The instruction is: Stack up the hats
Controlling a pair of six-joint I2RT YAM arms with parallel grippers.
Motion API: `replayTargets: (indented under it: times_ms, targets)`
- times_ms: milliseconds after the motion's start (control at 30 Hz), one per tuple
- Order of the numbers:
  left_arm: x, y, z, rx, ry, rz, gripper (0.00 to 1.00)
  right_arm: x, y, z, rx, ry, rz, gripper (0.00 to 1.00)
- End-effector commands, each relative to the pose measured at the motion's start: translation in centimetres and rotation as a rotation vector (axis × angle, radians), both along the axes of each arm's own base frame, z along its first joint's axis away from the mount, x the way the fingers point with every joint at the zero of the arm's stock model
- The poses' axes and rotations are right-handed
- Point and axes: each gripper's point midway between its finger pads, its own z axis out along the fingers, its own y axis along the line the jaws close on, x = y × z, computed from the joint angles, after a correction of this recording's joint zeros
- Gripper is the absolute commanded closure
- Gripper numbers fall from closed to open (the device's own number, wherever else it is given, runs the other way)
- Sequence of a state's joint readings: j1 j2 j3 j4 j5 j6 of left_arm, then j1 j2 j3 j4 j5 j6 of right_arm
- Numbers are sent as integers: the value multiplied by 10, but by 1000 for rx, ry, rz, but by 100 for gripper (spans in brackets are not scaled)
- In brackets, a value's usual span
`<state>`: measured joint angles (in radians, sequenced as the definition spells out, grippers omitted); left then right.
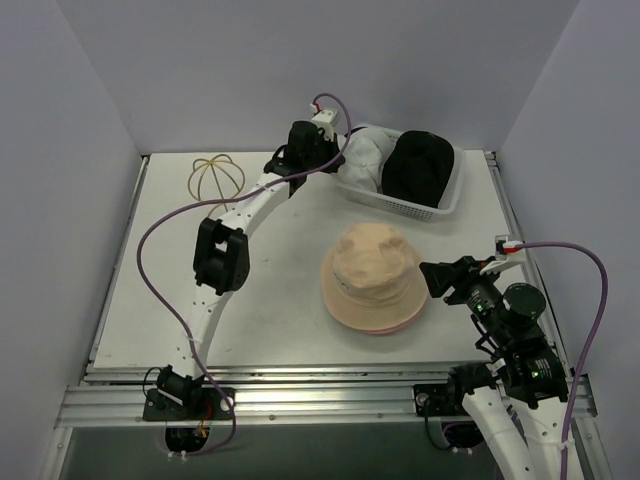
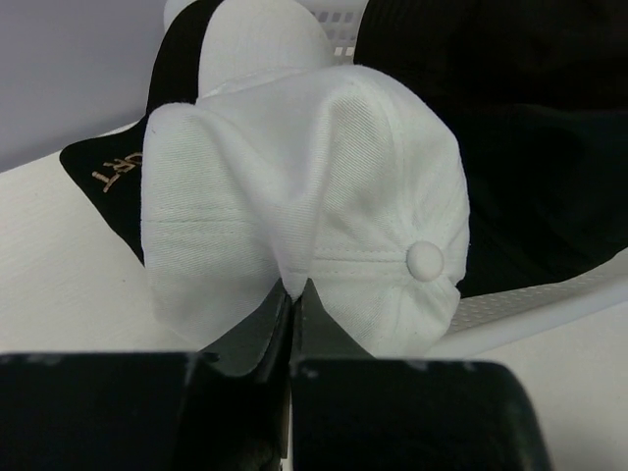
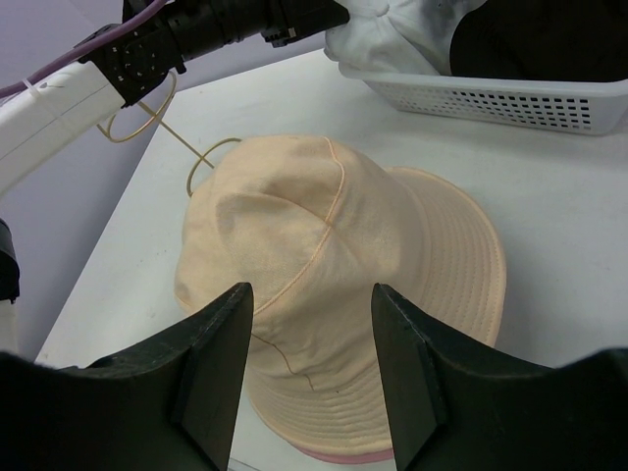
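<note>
A tan bucket hat (image 1: pixel 372 272) lies on a pink bucket hat (image 1: pixel 392 326) mid-table; only the pink brim shows under it, also in the right wrist view (image 3: pixel 363 457). The tan hat fills the right wrist view (image 3: pixel 334 285). My right gripper (image 1: pixel 436 278) is open and empty, just right of the stack. My left gripper (image 1: pixel 318 160) is shut on a fold of the white cap (image 2: pixel 304 206) at the left end of the white mesh basket (image 1: pixel 448 202). The white cap shows from above (image 1: pixel 365 155). A black hat (image 1: pixel 418 165) lies in the basket beside it.
A gold wire dome frame (image 1: pixel 215 178) stands at the back left of the table. The basket's wall (image 3: pixel 510 98) is beyond the tan hat. Walls close in the table on three sides.
</note>
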<state>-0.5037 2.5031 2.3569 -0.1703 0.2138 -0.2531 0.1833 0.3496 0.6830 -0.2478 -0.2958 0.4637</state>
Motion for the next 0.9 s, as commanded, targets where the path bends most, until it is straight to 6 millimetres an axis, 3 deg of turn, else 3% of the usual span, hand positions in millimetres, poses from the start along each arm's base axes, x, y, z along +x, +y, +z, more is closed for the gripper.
replayTargets:
  times_ms: [0, 133, 367, 567, 867]
  targets:
    - [-13, 0, 120, -122, -223, -43, 98, 7, -1, 16, -6, -63, -6, 52]
    - [-25, 7, 161, -161, -273, -33, 98, 7, 1, 14, -4, -60, 3, 52]
    - [-54, 15, 212, -223, -344, -55, 98, 4, 2, 16, 2, -70, 13, 52]
    - [-68, 23, 239, -244, -375, -49, 98, 3, 2, 16, 3, -80, 10, 52]
    - [-81, 23, 254, -257, -373, -63, 98, -5, 1, 20, 20, -104, 13, 52]
